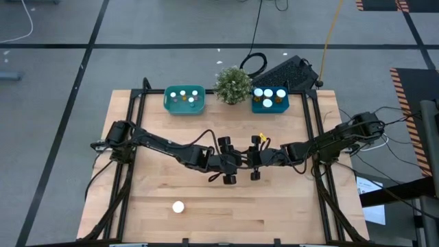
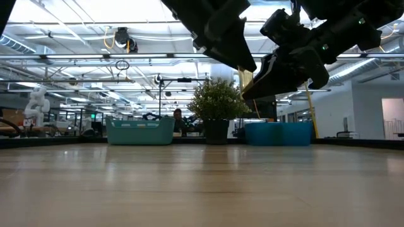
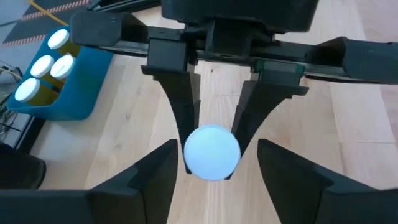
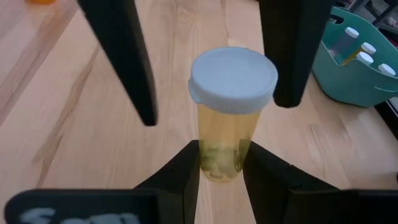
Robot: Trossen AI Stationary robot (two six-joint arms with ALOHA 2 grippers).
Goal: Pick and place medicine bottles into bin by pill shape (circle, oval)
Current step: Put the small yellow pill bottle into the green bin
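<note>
The medicine bottle (image 4: 231,112) being handled has a white cap and a clear amber body with pills showing at its lower end. It is held in the air over the middle of the table (image 1: 288,206), in front of the potted plant (image 1: 233,84) and well apart from it.

The right gripper (image 4: 222,155) is closed on the lower part of the bottle body, one finger pressed against each side. The left gripper (image 3: 216,144) meets it from the opposite side, facing the cap. Its fingers are spread wide, one on either side of the cap, and are not touching it. In the low view both grippers hang clear of the table surface, in line with the plant.

Bins and remaining bottles, placed from the plant:
- The teal bin (image 1: 169,103) stands just beside the plant on the left arm's side. It holds several white-capped bottles (image 1: 184,96).
- The blue bin (image 1: 269,108) stands just beside the plant on the right arm's side. It holds four white-capped bottles (image 1: 269,93).
- One loose bottle (image 1: 178,206) stands on the table, far from the plant, near the opposite table edge on the left arm's side. Only its white cap shows from above.

A small orange item (image 1: 260,137) is attached at the right gripper. What it is cannot be told.
</note>
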